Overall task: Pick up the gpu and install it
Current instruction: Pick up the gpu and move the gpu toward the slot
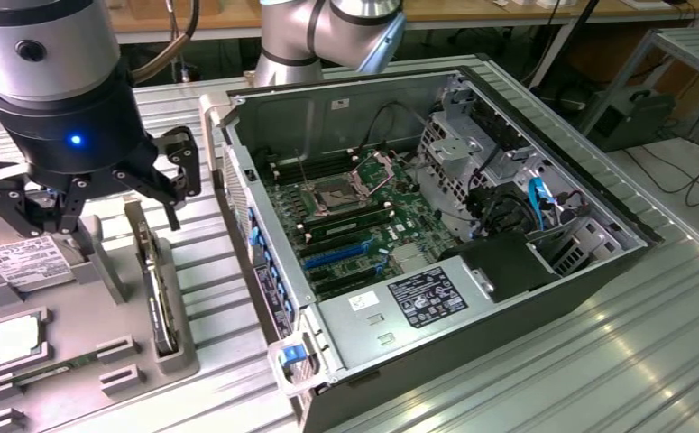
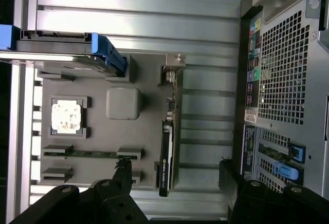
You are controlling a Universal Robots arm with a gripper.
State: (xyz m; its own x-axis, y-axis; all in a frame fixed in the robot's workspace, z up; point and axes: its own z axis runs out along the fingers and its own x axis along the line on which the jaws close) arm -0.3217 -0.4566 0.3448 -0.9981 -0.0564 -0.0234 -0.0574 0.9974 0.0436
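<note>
Wrist view crops pincer; gpu edge-on, seemingly untouched.

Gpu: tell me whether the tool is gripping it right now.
No, the gpu stands on edge in the grey holder while the open tool hangs above it, empty.

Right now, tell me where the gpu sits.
The gpu stands on edge in the grey fixture tray, on the exterior view's left, between the processor chip and the open computer case.
</note>
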